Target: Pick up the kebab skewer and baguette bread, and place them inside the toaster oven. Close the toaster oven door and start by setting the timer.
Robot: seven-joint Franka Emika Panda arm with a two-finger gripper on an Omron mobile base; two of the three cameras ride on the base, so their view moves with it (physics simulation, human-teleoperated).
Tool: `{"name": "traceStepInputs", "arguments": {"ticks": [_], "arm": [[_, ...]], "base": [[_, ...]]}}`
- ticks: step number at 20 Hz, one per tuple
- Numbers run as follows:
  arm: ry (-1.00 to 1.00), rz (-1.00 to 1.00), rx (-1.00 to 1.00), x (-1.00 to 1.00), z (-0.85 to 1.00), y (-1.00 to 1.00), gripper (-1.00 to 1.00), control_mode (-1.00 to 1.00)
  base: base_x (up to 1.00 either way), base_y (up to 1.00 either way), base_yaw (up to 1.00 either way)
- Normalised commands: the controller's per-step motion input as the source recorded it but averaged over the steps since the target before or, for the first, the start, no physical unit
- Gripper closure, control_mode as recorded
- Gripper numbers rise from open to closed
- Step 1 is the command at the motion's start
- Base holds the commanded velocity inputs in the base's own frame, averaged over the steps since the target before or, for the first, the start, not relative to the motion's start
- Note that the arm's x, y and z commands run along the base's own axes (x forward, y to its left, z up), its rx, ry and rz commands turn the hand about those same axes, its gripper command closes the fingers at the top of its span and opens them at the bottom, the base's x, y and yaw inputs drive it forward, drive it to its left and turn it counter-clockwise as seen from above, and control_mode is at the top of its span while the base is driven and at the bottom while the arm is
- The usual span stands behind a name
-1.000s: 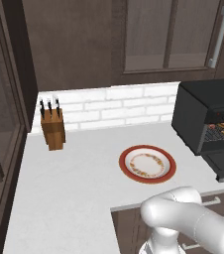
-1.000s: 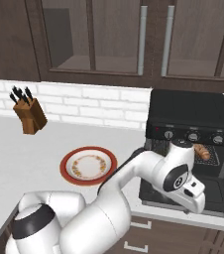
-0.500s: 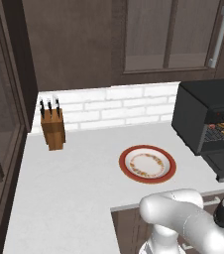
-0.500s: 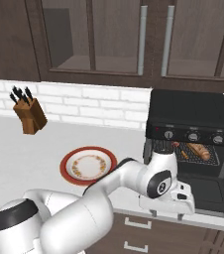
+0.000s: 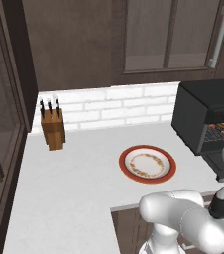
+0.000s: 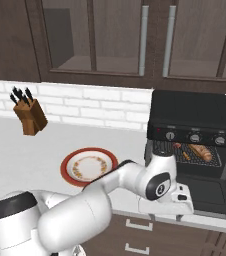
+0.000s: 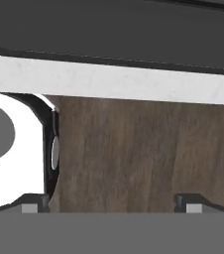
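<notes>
The black toaster oven stands at the right of the counter. Its door is folded down flat. On the rack inside lie the golden-brown baguette bread and, left of it, the kebab skewer. Three small grey dials sit on the strip above the opening; I cannot tell which is the timer. My hand hangs low at the counter's front edge, in front of the door's left part. In the hand view my gripper is open and empty, facing the white counter edge and a wooden cabinet front.
A red-rimmed plate lies mid-counter, left of the oven. A wooden knife block stands at the back left by the brick wall. Dark upper cabinets hang above, and a tall dark unit closes off the left side.
My hand has dropped from in front of the oven opening down and left to the counter's front edge. The jaws stayed open. The bread and skewer have not moved.
</notes>
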Motion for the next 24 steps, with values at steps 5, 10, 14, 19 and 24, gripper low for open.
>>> {"name": "traceStepInputs", "arguments": {"ticks": [5, 10, 14, 19, 24], "arm": [[0.00, -0.01, 0.06, 0.03, -0.07, 0.00, -1.00, -1.00], [0.00, -0.03, 0.03, 0.00, -0.21, 0.00, -1.00, -1.00], [-0.03, -0.02, 0.00, 0.17, -0.13, 0.00, -1.00, -1.00], [-0.10, -0.01, 0.00, 0.37, -0.01, 0.00, -1.00, -1.00], [-0.10, -0.05, 0.00, 0.20, -0.10, 0.01, -1.00, -1.00]], "base": [[0.00, 0.00, 0.00], [0.00, 0.00, 0.00], [0.00, 0.00, 0.00], [0.00, 0.00, 0.00], [0.00, 0.00, 0.00]]}}
